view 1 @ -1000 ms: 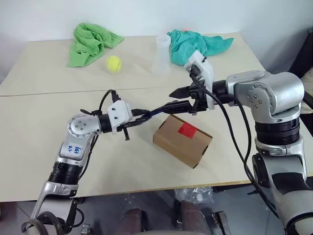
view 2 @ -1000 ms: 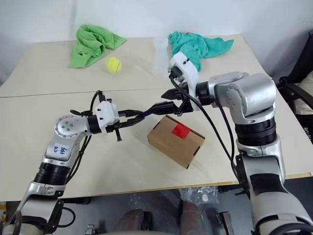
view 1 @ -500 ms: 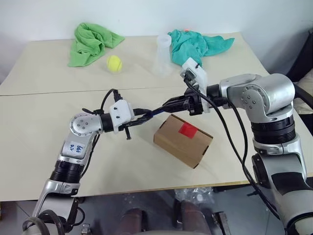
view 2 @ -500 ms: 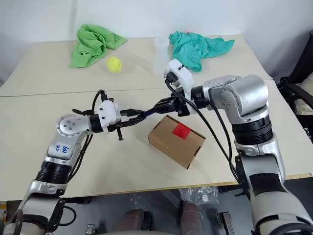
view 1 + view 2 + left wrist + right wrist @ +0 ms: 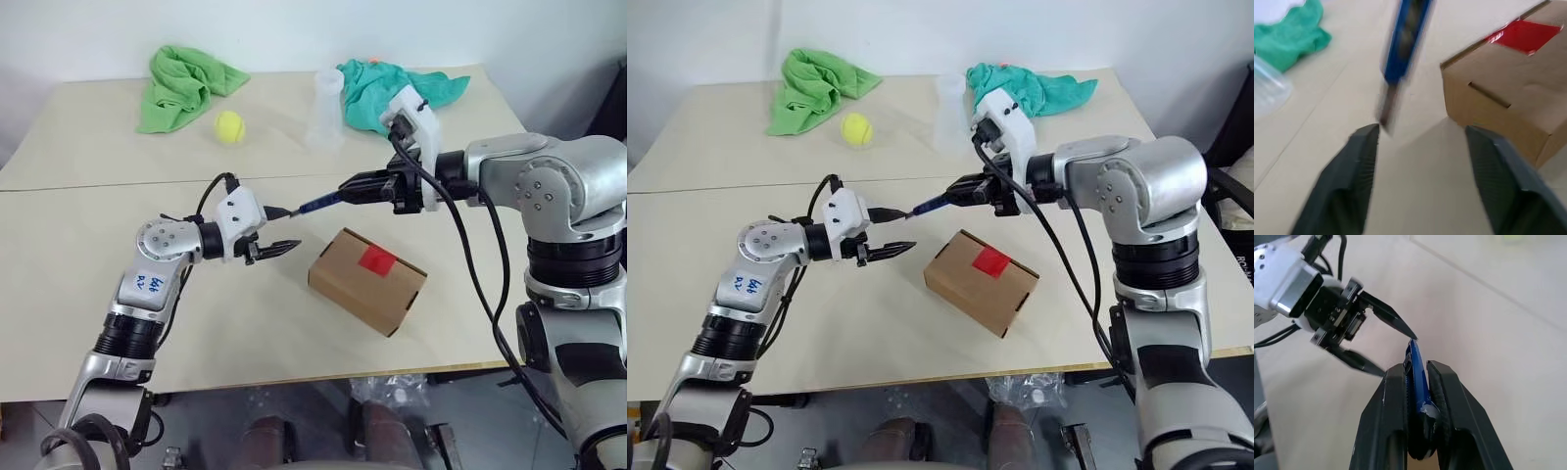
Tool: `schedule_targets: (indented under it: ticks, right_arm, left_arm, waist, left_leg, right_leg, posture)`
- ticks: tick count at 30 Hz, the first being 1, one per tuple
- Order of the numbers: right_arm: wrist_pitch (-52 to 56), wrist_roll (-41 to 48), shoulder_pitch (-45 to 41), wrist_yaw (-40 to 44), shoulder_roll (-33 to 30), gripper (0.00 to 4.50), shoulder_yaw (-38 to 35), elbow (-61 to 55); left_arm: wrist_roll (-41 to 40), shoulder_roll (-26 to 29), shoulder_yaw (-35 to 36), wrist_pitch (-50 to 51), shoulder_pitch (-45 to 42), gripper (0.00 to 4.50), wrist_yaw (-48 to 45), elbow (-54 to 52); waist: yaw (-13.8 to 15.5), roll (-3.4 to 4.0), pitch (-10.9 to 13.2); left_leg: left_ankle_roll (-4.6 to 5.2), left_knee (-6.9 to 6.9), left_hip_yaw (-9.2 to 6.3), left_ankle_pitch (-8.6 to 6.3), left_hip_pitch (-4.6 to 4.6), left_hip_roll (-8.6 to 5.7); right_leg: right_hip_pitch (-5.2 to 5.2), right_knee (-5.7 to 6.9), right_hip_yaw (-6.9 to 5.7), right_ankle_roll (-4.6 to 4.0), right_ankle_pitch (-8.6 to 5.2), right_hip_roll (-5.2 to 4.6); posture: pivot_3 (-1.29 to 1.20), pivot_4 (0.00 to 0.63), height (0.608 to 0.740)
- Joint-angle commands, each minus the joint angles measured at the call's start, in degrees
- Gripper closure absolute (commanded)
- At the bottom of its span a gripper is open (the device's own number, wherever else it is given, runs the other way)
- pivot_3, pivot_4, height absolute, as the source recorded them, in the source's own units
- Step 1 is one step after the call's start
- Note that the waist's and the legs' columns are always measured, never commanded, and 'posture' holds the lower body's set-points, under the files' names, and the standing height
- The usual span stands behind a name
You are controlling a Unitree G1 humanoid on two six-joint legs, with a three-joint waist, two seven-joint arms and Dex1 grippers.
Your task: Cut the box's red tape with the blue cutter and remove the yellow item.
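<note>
The brown box (image 5: 364, 284) sits closed on the table, with the red tape (image 5: 376, 259) on its lid. My right gripper (image 5: 355, 186) is shut on the blue cutter (image 5: 319, 204), which it holds in the air above and behind the box, tip pointing left. My left gripper (image 5: 287, 228) stands open just left of the cutter's tip, holding nothing. In the left wrist view the cutter (image 5: 1403, 39) hangs between the spread fingers (image 5: 1347, 191), beside the box (image 5: 1508, 103). The yellow item is hidden.
At the back of the table lie a green cloth (image 5: 181, 83), a tennis ball (image 5: 229, 126), a clear plastic cup (image 5: 326, 108) and a teal cloth (image 5: 397, 88). The table's front edge runs close below the box.
My right gripper closed on the blue cutter and my left gripper opened and let it go. The right hand has barely moved.
</note>
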Motion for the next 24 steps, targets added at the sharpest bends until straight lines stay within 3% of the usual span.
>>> schedule_targets:
  ticks: [1,2,8,18,21,24]
  right_arm:
    - [-0.06,0.80,-1.16,-2.89,-1.91,4.19,-5.54,-3.23]
    - [0.28,1.04,-0.90,-3.49,-2.43,4.19,-6.51,-3.81]
    - [2.98,3.63,2.74,-5.42,-6.38,4.19,-12.24,-8.80]
    - [4.89,12.34,15.09,-4.34,-14.13,4.19,-23.80,-24.33]
    - [3.82,13.87,18.10,-4.24,-16.39,4.19,-25.09,-26.51]
    - [1.38,15.49,22.98,-2.95,-18.82,4.19,-25.83,-30.01]
  left_arm:
    - [-1.16,2.43,2.27,1.30,-1.68,0.30,-1.12,0.43]
    - [-1.38,2.99,2.68,1.59,-1.86,0.02,-1.28,0.73]
    - [-4.81,5.39,3.66,6.98,-2.98,0.00,-5.29,-0.19]
    - [-11.63,-5.33,2.66,16.49,-6.67,0.00,-1.55,-7.31]
    - [-13.13,-5.75,0.45,19.88,-7.21,0.60,-4.09,-8.83]
    - [-14.39,-5.62,-2.95,24.92,-8.49,1.50,-6.71,-9.48]
  waist:
    - [0.03,0.00,0.00]
    - [0.03,0.00,0.00]
    - [0.52,-0.01,0.00]
    - [2.55,-0.06,0.04]
    - [2.60,-0.09,0.05]
    - [2.67,-0.09,0.05]
  left_leg:
    - [0.00,0.00,0.00,0.00,0.00,0.00]
    - [0.00,0.00,0.00,0.00,0.00,0.00]
    - [0.00,0.00,0.01,0.00,-0.01,0.00]
    - [0.12,0.07,0.07,0.01,-0.05,-0.06]
    - [0.14,0.08,0.11,0.01,-0.03,-0.06]
    - [0.13,0.08,0.19,0.02,0.05,-0.06]
  right_leg:
    - [0.00,0.00,0.00,0.00,0.00,0.00]
    - [0.00,0.00,0.00,0.00,0.00,0.00]
    - [0.00,-0.01,0.02,0.00,0.00,0.00]
    - [0.04,-0.11,0.18,0.17,0.10,0.01]
    - [0.04,-0.13,0.26,0.21,0.12,0.02]
    - [0.06,-0.12,0.29,0.21,0.12,0.07]
  posture:
    - [0.00,0.150,0.740]
    - [0.00,0.150,0.740]
    - [0.00,0.150,0.740]
    - [0.00,0.150,0.740]
    - [0.00,0.150,0.740]
    - [0.00,0.150,0.740]
